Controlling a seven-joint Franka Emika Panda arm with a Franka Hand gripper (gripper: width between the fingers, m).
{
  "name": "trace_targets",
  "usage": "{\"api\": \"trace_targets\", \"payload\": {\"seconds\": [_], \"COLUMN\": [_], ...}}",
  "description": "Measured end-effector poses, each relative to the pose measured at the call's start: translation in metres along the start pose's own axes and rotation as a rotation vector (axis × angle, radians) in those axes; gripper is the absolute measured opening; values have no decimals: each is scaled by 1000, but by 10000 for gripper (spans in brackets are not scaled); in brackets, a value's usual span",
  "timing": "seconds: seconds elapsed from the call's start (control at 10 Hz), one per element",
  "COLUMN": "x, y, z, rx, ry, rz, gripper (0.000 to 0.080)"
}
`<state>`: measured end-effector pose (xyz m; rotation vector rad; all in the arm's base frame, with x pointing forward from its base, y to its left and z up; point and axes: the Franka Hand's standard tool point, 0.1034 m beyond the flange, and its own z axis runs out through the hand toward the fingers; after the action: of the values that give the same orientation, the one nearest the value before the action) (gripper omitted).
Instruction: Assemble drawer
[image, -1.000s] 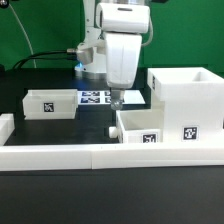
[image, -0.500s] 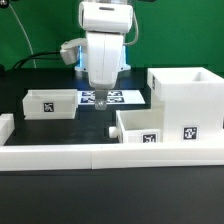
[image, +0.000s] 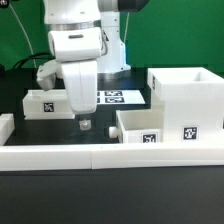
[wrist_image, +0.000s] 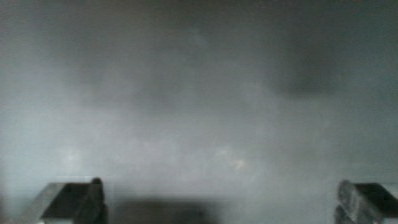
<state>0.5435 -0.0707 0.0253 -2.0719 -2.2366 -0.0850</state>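
Jaws spread in wrist view, casing (image: 186, 98) exterior-only

Smooth matt white plastic casing (image: 186, 100) and tray (image: 130, 131); matt black table (image: 60, 195); glossy white arm shell (image: 78, 45).
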Motion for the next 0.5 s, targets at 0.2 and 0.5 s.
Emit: {"api": "trace_targets", "payload": {"seconds": [0.2, 0.5], "x": [9, 29], "y": [1, 4], "z": [8, 11], "rx": [6, 12], "ry": [27, 38], "rz": [17, 69], "gripper": [649, 649]}}
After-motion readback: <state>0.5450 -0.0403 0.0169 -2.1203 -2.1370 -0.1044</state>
